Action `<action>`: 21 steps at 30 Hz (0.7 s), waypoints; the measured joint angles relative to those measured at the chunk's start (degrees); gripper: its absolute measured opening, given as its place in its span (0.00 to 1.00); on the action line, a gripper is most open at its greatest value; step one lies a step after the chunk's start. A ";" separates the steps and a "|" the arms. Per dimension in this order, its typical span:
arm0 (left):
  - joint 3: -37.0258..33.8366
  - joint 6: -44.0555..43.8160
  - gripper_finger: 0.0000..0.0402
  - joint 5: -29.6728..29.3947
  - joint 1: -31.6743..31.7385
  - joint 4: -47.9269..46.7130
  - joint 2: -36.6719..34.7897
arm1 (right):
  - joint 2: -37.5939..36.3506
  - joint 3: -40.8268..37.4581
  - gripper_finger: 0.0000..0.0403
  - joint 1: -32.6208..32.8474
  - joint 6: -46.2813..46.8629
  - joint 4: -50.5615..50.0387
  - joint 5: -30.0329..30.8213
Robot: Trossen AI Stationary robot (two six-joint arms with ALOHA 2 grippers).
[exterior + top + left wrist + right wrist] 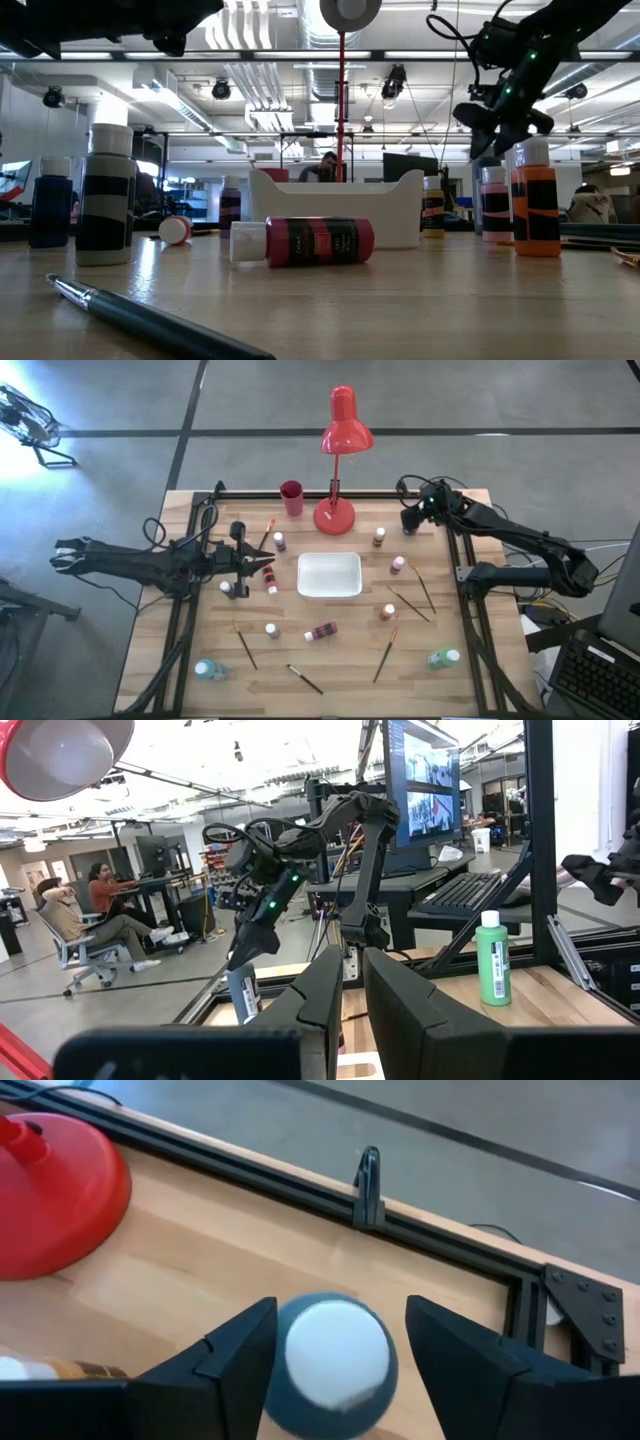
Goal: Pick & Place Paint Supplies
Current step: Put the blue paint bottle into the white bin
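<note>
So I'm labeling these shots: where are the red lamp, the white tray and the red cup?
Red lamp (345,422): high view, on its shade.
White tray (303,588): high view, on its left rim.
Red cup (291,499): high view, on its side wall.
</note>
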 joint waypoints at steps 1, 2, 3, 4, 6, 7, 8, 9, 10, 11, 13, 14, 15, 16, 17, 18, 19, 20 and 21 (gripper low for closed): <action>0.00 0.00 0.13 -0.01 0.01 -0.01 0.00 | -0.36 0.00 0.53 0.00 0.00 -0.38 -0.08; 0.00 0.00 0.13 -0.02 0.01 -0.01 0.00 | -0.68 0.00 0.52 0.00 0.02 -0.54 -0.09; 0.00 0.00 0.13 0.00 0.01 -0.01 0.00 | -0.98 0.00 0.51 0.00 0.06 -0.65 -0.10; 0.00 0.00 0.13 0.00 0.01 -0.01 0.00 | -1.24 0.00 0.50 0.00 0.08 -0.89 -0.10; 0.00 0.00 0.13 0.00 -0.01 -0.01 0.00 | -1.82 0.00 0.49 0.00 0.15 -1.56 -0.16; 0.00 0.00 0.13 0.00 0.00 -0.01 0.00 | -2.01 0.00 0.48 0.00 0.15 -1.84 -0.16; 0.00 0.00 0.13 -0.02 0.00 -0.01 0.00 | -2.18 0.00 0.48 0.00 0.15 -2.01 -0.23; 0.00 0.00 0.13 -0.02 0.01 -0.01 0.00 | -2.23 0.00 0.47 0.00 0.15 -2.08 -0.30; 0.00 0.00 0.13 0.00 0.01 -0.01 0.00 | -2.23 0.00 0.47 0.00 0.15 -2.08 -0.30; 0.00 0.00 0.13 0.00 0.01 -0.01 0.00 | -2.21 0.00 0.46 0.00 0.15 -2.08 -0.34; 0.00 0.00 0.13 0.00 -0.01 -0.01 0.00 | -2.07 0.00 0.45 0.00 0.15 -2.11 -0.39; 0.00 0.00 0.13 0.00 0.00 -0.01 0.00 | -1.94 0.00 0.45 0.00 0.16 -2.24 -0.62; 0.00 0.00 0.13 -0.01 -0.01 -0.01 0.00 | -1.80 -0.01 0.44 -0.04 0.15 -2.58 -1.25; 0.00 0.00 0.13 0.00 0.01 -0.01 0.00 | -1.65 -0.05 0.44 -0.07 0.18 -2.80 -1.83; 0.00 0.00 0.13 0.00 -0.01 -0.01 0.00 | -1.52 -0.07 0.43 -0.07 0.18 -2.78 -2.29; 0.00 0.00 0.13 0.00 0.01 -0.01 0.00 | -1.42 -0.07 0.43 -0.04 0.15 -2.77 -2.53; 0.00 0.00 0.13 -0.01 0.01 -0.01 0.00 | -1.30 -0.09 0.43 -0.04 0.13 -2.72 -2.52; 0.00 0.00 0.13 0.00 -0.01 0.00 0.00 | -1.16 -0.11 0.42 -0.04 0.13 -2.64 -2.51; 0.00 0.00 0.13 0.00 -0.01 0.01 0.00 | -1.10 -0.11 0.42 -0.04 0.11 -2.54 -2.51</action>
